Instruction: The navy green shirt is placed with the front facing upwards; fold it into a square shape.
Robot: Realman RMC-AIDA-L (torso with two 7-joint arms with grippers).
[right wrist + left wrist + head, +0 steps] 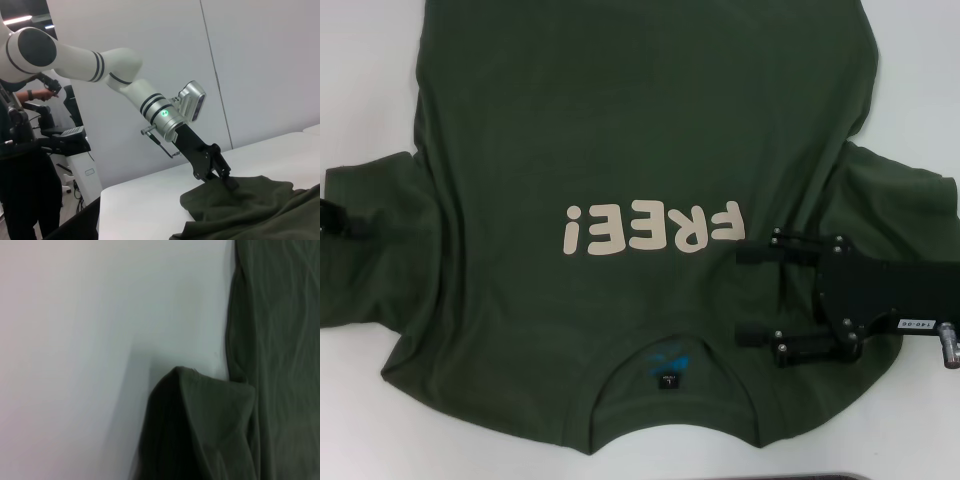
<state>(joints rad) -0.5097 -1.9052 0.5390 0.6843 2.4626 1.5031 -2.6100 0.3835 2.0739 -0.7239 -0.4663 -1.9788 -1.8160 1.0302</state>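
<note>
The navy green shirt [620, 130] lies spread front up on the white table [370, 80], its cream "FREE!" lettering [655, 228] facing me and its collar with the neck label [669, 379] at the near edge. My right gripper [744, 295] stands open over the shirt's right shoulder area, its two fingers pointing toward the chest with nothing between them. My left gripper [328, 218] is at the outer edge of the left sleeve. In the right wrist view the left gripper [231, 182] is down on the sleeve cloth [240, 197], closing on it. The left wrist view shows a raised fold of the sleeve [200, 425].
White tabletop [75, 340] surrounds the shirt on the left and far sides. In the right wrist view a person [20, 165] stands beyond the table's end beside other equipment, and a second white surface [312, 130] lies at the far side.
</note>
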